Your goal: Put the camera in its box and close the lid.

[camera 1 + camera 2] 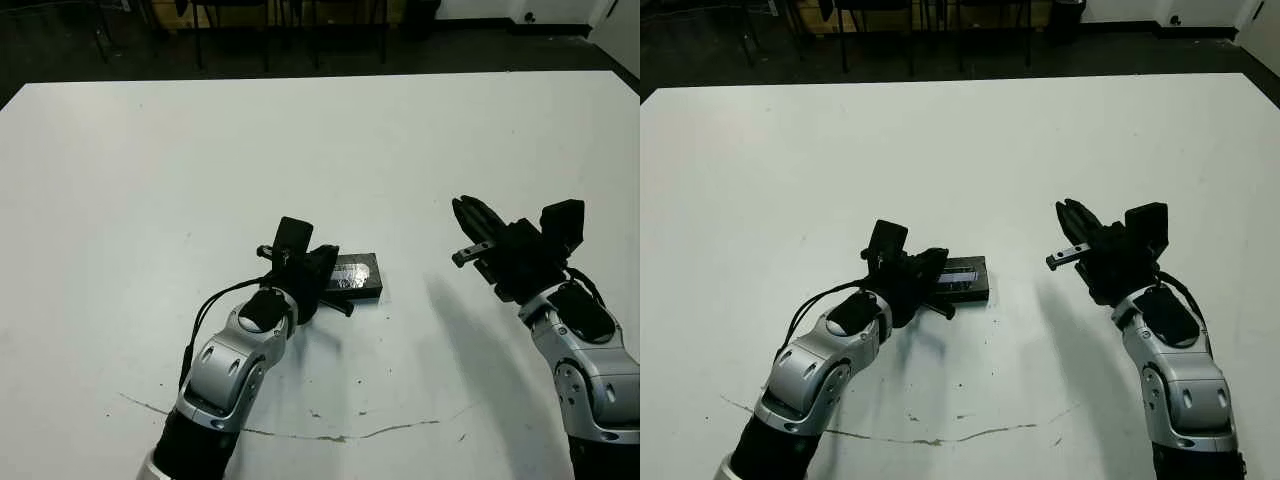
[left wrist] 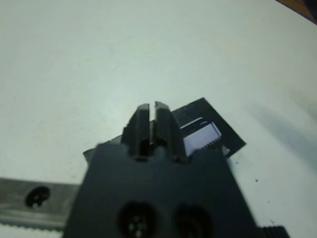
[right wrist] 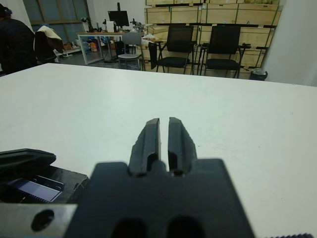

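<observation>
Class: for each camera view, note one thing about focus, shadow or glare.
Left wrist view: the left pincer is soft-focused. Right wrist view: the right pincer and chairs are sharp. Left eye view: shadows fall beside both arms; the lid glints.

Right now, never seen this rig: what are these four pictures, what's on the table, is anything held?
It is a humanoid robot with two arms at a white table. The two wide pictures come from its head camera, looking down. The other two come from cameras on each wrist, looking along that hand's fingers. The left hand rests with its fingers together at a small black box with a silvery strip on top; it grips nothing. The right hand hangs in the air to the side, fingers together and empty. Whether the camera is inside the box cannot be seen.
</observation>
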